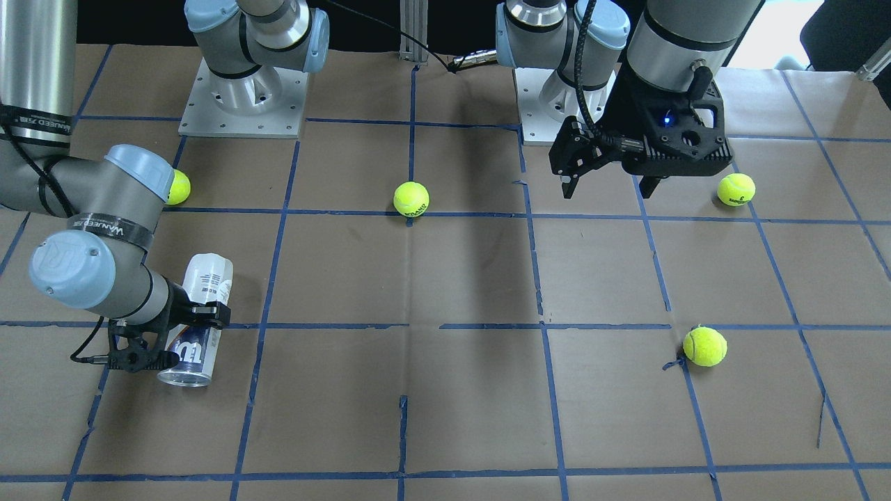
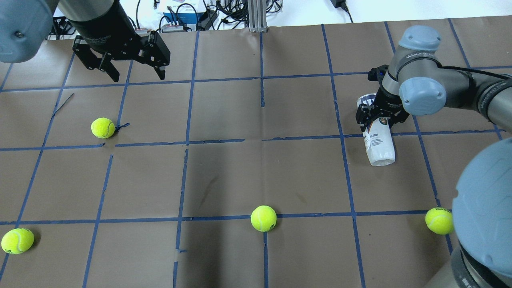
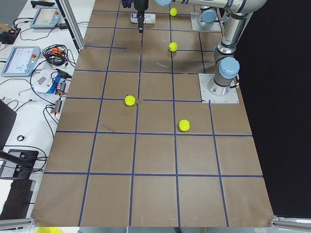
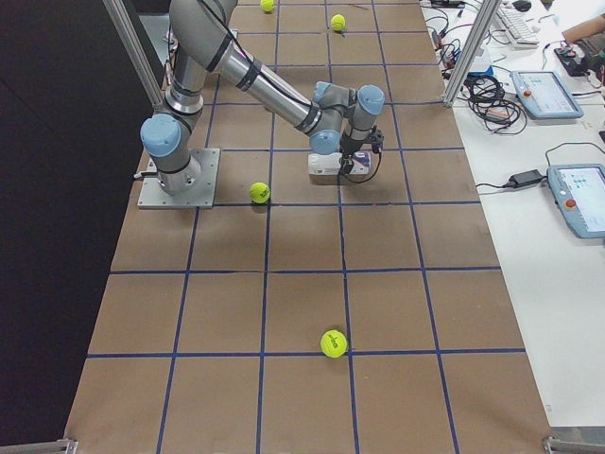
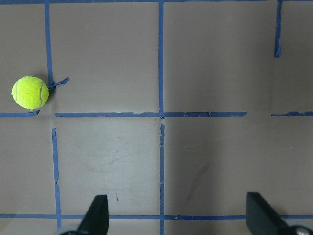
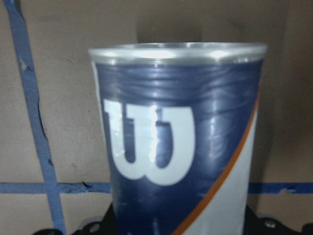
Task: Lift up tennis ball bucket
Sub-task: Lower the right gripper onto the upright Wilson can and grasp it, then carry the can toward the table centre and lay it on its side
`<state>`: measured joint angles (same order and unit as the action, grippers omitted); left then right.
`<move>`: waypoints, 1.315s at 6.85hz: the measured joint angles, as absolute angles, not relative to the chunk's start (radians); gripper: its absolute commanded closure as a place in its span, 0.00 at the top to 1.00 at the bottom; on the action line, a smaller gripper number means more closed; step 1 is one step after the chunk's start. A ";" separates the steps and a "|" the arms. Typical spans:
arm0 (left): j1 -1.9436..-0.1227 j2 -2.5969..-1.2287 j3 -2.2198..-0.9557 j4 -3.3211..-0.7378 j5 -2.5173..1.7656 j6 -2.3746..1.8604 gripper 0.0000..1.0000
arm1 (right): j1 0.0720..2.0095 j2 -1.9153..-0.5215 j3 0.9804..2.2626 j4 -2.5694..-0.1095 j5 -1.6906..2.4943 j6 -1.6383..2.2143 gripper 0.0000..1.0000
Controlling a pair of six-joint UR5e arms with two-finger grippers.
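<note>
We find the tennis ball bucket (image 1: 207,278) lying on its side on the table (image 2: 224,176), out in front of the right arm's base. It is about midway between the robot's edge and the operators' edge, and well in from the table's right end. Its silvery rim (image 6: 176,51) points toward the operators' edge and its white end back toward the robot. The right gripper (image 2: 378,122) reaches in low with its fingers on either side of the tube, nearer the rim than the middle, and as far as we can judge they are pressed against its round sides. We think it takes the tube across its width because that is the only span the fingers could fit around. Whether the tube has left the paper yet we cannot tell. Because the hold is off-centre, we would expect the white end to sag as it is lifted. The left gripper (image 2: 138,77) hangs with its fingers wide apart and empty over the left half, probably parked there out of the way. The nearest tennis ball (image 2: 439,221) sits well apart from the tube, toward the robot's edge, so it should not hinder a straight lift.
</note>
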<state>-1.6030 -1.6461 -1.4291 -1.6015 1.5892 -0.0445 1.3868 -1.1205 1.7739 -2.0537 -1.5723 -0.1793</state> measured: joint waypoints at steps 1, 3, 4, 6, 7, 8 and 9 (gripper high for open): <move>-1.603 -1.646 -1.429 -1.601 1.589 -0.044 1.00 | 1.387 -1.125 1.769 -2.052 -1.573 -0.178 0.54; -1.603 -1.646 -1.429 -1.601 1.589 -0.044 1.00 | 1.410 -1.144 1.721 -2.050 -1.571 -0.184 0.56; -1.603 -1.646 -1.429 -1.601 1.589 -0.044 1.00 | 1.461 -1.156 1.663 -2.043 -1.575 -0.212 0.56; -1.602 -1.646 -1.429 -1.601 1.589 -0.044 1.00 | 1.620 -1.161 1.547 -2.051 -1.586 -0.360 0.56; -1.602 -1.645 -1.429 -1.601 1.589 -0.044 1.00 | 1.683 -1.150 1.514 -2.077 -1.588 -0.473 0.56; -1.602 -1.644 -1.430 -1.601 1.589 -0.044 1.00 | 1.726 -1.122 1.496 -2.133 -1.586 -0.592 0.57; -1.602 -1.643 -1.430 -1.601 1.589 -0.045 1.00 | 1.766 -1.078 1.478 -2.201 -1.582 -0.699 0.58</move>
